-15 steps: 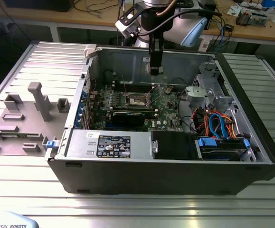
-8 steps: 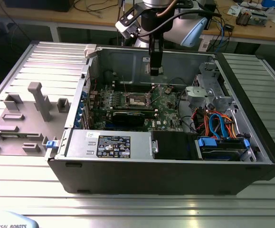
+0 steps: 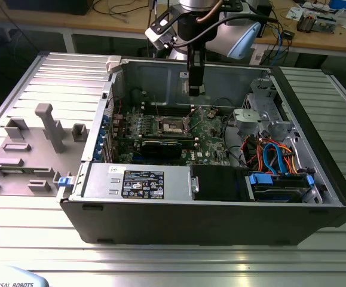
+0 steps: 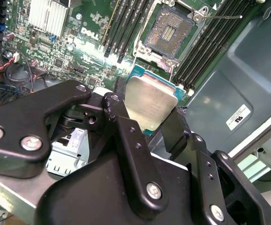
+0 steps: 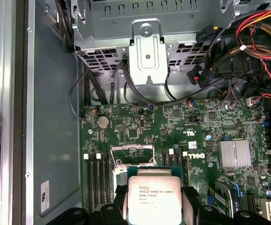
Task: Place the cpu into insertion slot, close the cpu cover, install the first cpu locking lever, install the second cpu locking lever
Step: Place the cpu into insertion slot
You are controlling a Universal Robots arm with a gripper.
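Gripper (image 4: 146, 115) is clamped about half open on the cpu (image 4: 150, 104). The black fingers (image 4: 115, 108) pinch two opposite edges of the chip, and its silvery lid faces the second wrist camera. I see the same hold in the first wrist view.

In the exterior view the gripper hangs inside the open computer case (image 3: 190, 222), above the green motherboard (image 3: 211, 134) and toward the case's far wall. The cpu is in the air, not seated.

The insertion slot (image 4: 168, 32) lies at mid-board between the memory slots (image 4: 126, 28). It is uncovered, with its dark contact field exposed and nothing in it. The cpu cover (image 5: 132, 147) stands swung up off the slot. One thin locking lever (image 4: 222, 17) angles out beside the slot's corner, unlatched.

Other case contents:
- A labelled power supply (image 3: 138, 181) sits along the near wall, toward the exterior view's left corner.
- A drive cage (image 3: 280, 182) with blue and orange cables sits in the near corner on the exterior view's right.
- A black expansion card (image 3: 161, 147) sits between the slot and the power supply.

The case rests on a ribbed metal table (image 3: 173, 263).
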